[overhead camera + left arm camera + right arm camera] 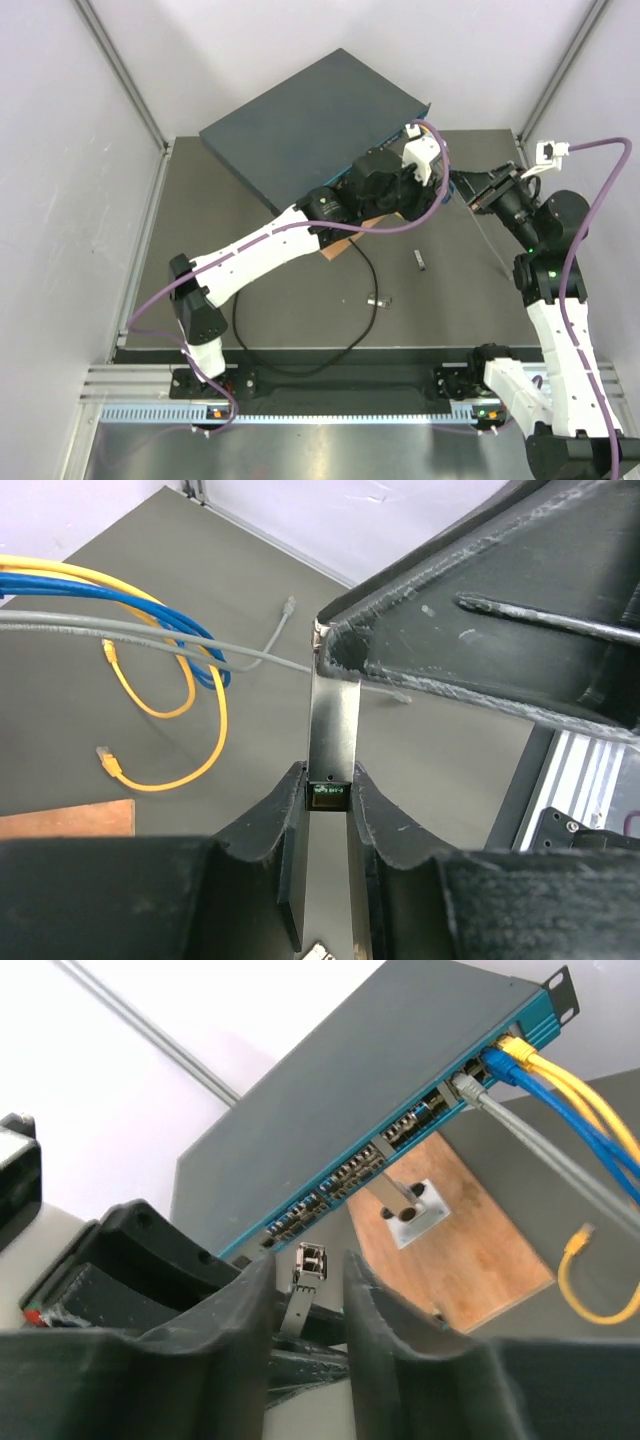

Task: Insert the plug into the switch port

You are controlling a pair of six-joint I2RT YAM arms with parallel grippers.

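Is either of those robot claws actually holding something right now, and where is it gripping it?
The left gripper pinches the plug by the sides of one end. The right gripper straddles the other end, not visibly touching.

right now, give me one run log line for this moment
left end effector: shut on plug | right end effector: around plug, grip unclear | plug: not yet in switch ports

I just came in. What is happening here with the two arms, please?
The left gripper holds a small silver metal plug between its fingers, close to the teal front face of the flat dark blue-grey switch. The right gripper has its fingers apart on either side of the same plug, perhaps for a handover. The plug is not yet inserted in the switch.
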